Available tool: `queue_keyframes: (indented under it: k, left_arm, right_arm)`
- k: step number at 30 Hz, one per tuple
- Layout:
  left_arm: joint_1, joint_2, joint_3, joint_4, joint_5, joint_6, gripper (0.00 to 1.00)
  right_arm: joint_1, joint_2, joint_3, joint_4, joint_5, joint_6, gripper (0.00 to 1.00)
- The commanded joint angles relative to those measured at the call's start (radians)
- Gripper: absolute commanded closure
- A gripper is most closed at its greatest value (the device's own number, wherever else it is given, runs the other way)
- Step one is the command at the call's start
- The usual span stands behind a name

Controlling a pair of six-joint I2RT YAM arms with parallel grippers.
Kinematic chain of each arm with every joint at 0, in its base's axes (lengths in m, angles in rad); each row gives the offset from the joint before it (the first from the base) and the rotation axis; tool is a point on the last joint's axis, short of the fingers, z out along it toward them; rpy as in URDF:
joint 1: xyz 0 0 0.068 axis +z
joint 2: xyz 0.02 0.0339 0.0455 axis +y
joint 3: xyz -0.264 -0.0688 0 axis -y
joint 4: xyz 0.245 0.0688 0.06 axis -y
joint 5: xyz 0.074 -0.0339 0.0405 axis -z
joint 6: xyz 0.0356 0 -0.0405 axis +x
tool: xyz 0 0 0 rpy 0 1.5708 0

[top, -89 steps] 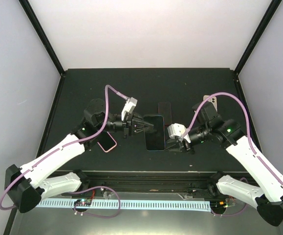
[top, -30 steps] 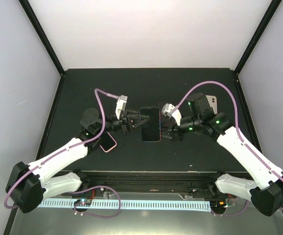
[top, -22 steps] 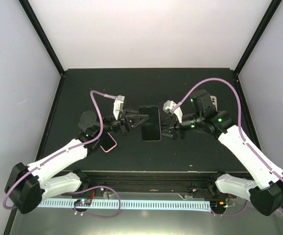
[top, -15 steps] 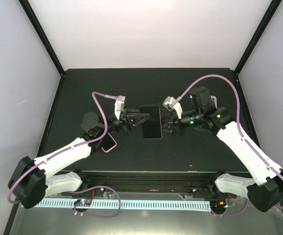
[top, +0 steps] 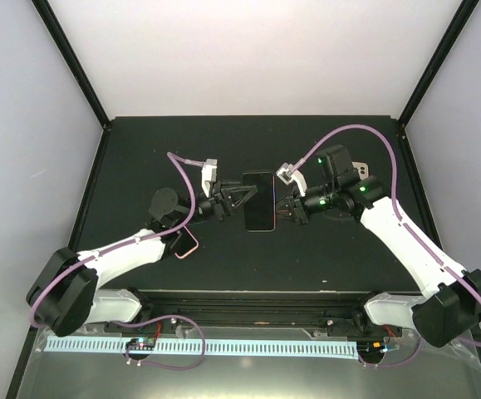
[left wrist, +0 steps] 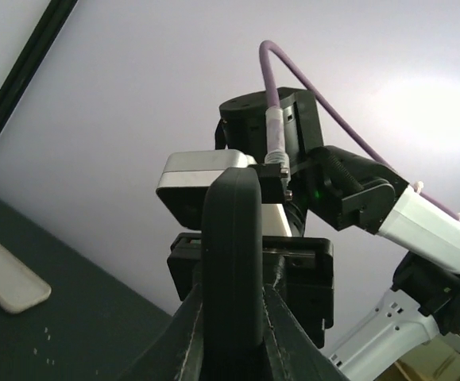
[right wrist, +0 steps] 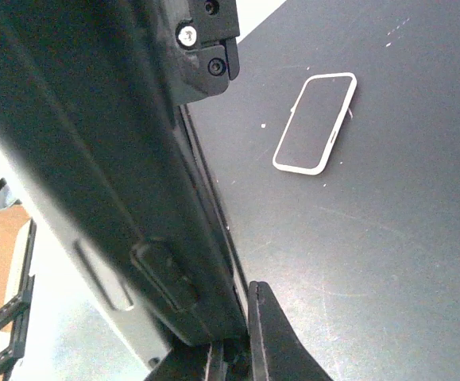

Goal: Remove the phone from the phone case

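black table (top: 306, 249), pale-rimmed phone (right wrist: 315, 123) lying flat, white case (left wrist: 11, 284) lying flat

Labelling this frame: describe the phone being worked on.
On the black table, look at the centre. The cased phone is gripped at both sides by the left claw and right claw; the pink-rimmed phone just lies flat.

Black phone (top: 259, 201) sits in its case (left wrist: 232, 262), held aloft.
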Motion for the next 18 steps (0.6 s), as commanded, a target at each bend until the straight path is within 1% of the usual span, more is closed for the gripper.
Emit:
queue_keyframes:
  k: [1, 3, 5, 7, 9, 11, 13, 16, 18]
  left_arm:
    - [-0.023, 0.055, -0.012, -0.411, -0.076, 0.026, 0.98]
    - [-0.012, 0.033, 0.002, -0.487, -0.156, 0.059, 0.98]
    - [0.002, 0.010, 0.009, -0.544, -0.193, 0.075, 0.96]
    - [0.018, -0.027, 0.003, -0.561, -0.209, 0.076, 0.89]
    - [0.033, -0.057, 0.004, -0.589, -0.229, 0.092, 0.79]
    - [0.043, -0.086, 0.019, -0.639, -0.267, 0.120, 0.63]
    - [0.050, -0.121, 0.044, -0.706, -0.328, 0.156, 0.52]
    - [0.049, -0.176, 0.084, -0.816, -0.441, 0.212, 0.41]
    - [0.048, -0.215, 0.101, -0.886, -0.517, 0.233, 0.36]
  right_arm:
    - [0.002, 0.008, -0.002, 0.292, -0.205, -0.007, 0.99]
    - [-0.023, 0.037, -0.031, 0.318, -0.220, 0.015, 0.99]
    - [-0.046, 0.076, -0.048, 0.344, -0.239, 0.044, 0.99]
    - [-0.063, 0.118, -0.054, 0.356, -0.247, 0.073, 0.99]
    - [-0.067, 0.159, -0.037, 0.320, -0.231, 0.070, 0.99]
    - [-0.070, 0.197, 0.004, 0.252, -0.235, 0.041, 0.99]
    - [-0.070, 0.216, 0.023, 0.220, -0.228, 0.036, 0.99]
    - [-0.071, 0.202, -0.013, 0.237, -0.185, 0.066, 0.99]
    - [-0.070, 0.181, -0.053, 0.265, -0.148, 0.094, 0.99]
